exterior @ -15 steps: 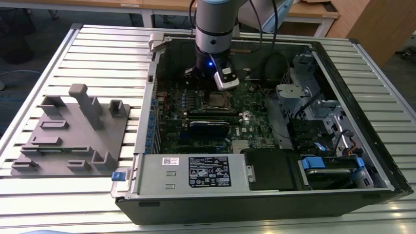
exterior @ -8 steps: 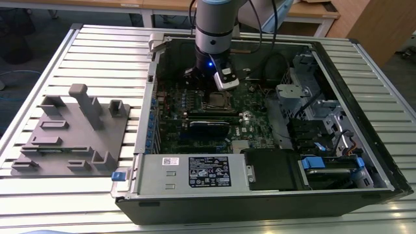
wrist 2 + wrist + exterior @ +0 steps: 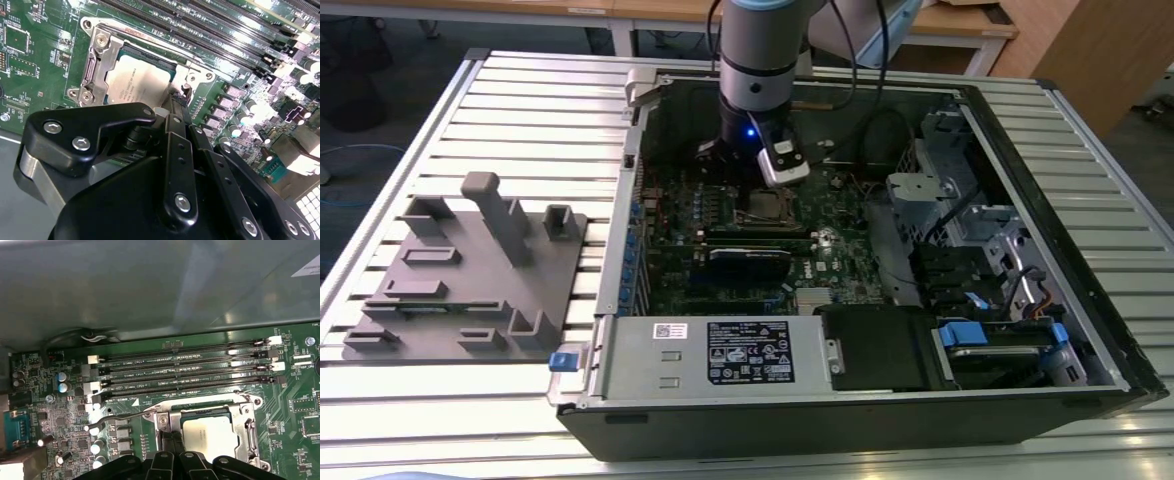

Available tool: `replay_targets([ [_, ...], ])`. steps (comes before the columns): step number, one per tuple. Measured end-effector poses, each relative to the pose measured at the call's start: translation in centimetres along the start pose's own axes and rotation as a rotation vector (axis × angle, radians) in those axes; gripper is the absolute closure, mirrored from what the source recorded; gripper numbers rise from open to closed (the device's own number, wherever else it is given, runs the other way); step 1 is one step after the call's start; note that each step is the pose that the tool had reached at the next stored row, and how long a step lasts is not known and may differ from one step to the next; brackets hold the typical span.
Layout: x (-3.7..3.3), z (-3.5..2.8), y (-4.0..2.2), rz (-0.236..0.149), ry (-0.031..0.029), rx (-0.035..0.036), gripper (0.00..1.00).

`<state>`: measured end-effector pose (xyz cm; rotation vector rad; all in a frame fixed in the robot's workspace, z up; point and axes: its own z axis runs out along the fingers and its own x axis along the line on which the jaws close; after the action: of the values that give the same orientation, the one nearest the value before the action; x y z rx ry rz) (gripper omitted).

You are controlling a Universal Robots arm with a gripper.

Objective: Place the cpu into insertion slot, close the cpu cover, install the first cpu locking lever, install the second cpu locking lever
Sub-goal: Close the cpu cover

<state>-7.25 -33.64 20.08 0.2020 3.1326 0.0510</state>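
The cpu (image 3: 137, 82) (image 3: 210, 432), a dull silver square, lies in the insertion slot (image 3: 765, 207) on the green board. The silvery cpu cover (image 3: 97, 67) (image 3: 247, 427) lies down around it as a frame. My gripper (image 3: 176, 100) (image 3: 171, 436) (image 3: 767, 190) stands over the slot's edge beside the chip, its black fingers (image 3: 166, 444) shut together with nothing seen between them. A thin wire locking lever (image 3: 122, 416) runs out from the slot's corner close to the fingertips. Another lever rod (image 3: 150, 45) lies along the slot's far side.
Long black memory slots (image 3: 185, 372) run beside the socket, with capacitors (image 3: 62, 380) nearby. The open computer case (image 3: 640, 240) walls the board in. A power supply (image 3: 720, 350) sits at its front. A grey fixture (image 3: 467, 270) rests on the slatted table at the exterior view's left.
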Motion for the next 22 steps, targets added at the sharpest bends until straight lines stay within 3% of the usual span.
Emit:
replay_targets([
  [22, 0.2, 0.4, -0.04, 0.0, -0.0006, -0.0007, 0.9],
])
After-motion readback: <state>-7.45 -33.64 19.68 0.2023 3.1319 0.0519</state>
